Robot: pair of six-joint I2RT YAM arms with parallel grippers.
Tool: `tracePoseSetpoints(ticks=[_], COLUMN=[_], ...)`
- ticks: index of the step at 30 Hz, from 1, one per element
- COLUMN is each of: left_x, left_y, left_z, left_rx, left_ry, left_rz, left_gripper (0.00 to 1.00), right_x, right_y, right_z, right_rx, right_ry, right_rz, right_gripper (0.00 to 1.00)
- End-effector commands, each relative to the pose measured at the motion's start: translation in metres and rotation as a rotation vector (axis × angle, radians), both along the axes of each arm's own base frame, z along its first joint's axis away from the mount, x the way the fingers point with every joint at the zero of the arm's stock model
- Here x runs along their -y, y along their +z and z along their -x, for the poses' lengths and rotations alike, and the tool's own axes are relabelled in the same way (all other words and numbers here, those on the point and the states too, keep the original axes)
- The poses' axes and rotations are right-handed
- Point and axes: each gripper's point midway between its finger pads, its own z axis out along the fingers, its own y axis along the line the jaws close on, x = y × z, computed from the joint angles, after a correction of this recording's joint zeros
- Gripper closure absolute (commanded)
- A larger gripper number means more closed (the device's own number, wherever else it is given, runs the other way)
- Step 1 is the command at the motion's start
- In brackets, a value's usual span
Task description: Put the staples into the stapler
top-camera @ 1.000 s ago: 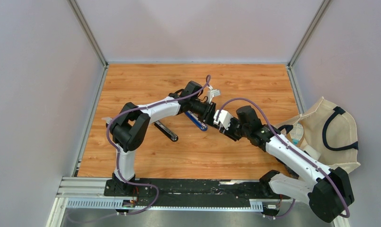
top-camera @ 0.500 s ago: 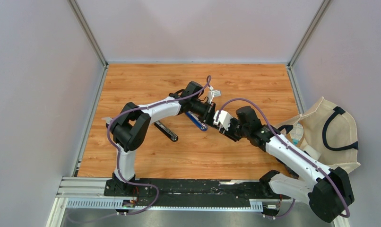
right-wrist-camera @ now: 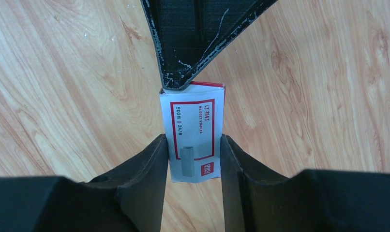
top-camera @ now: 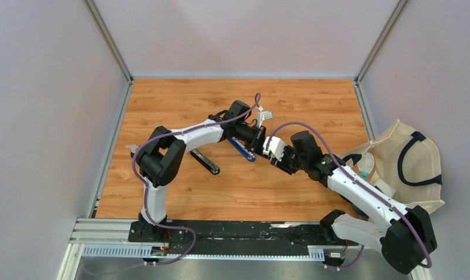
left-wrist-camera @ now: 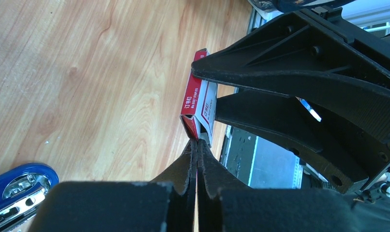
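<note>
The small white staple box with a red label (right-wrist-camera: 193, 130) is held off the wooden table between the fingers of my right gripper (right-wrist-camera: 193, 139). No staple strips show. My left gripper (left-wrist-camera: 198, 141) is shut with its tips at the end of the box (left-wrist-camera: 197, 99), seemingly pinching its end flap. From above, the two grippers meet at the box (top-camera: 273, 146) in mid-table: the left gripper (top-camera: 262, 140) on one side, the right gripper (top-camera: 279, 153) on the other. The blue stapler (top-camera: 243, 149) lies open just under the left wrist and shows in the left wrist view (left-wrist-camera: 19, 186).
A long black object (top-camera: 204, 161) lies on the table left of the blue stapler. A beige cloth bag with dark handles (top-camera: 407, 163) sits off the table's right edge. Grey walls (top-camera: 58, 116) enclose the table on three sides.
</note>
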Motion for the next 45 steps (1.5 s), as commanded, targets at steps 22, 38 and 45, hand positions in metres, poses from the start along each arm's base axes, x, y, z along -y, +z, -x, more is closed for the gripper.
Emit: tracePoseSetpoints(ticks=[22,38,45], left_x=[-0.023,0.005,0.008], left_y=[0.042,0.015,0.013], left_z=[-0.034,-0.014,-0.011], left_rx=[0.099,0.050,0.050], left_ry=[0.092,0.020,0.012], left_rz=[0.087,0.039,0.034], left_gripper=[0.97,0.71,0.66], right_x=[0.005,-0.005,-0.006], right_y=[0.001,0.012,0.013], right_z=[-0.004,0.006,0.006], right_rx=[0.022,0.007,0.005], right_ry=[-0.019,0.025,0.027], right_rz=[0.007,-0.058,-0.065], right_gripper=[0.58,0.58,0.58])
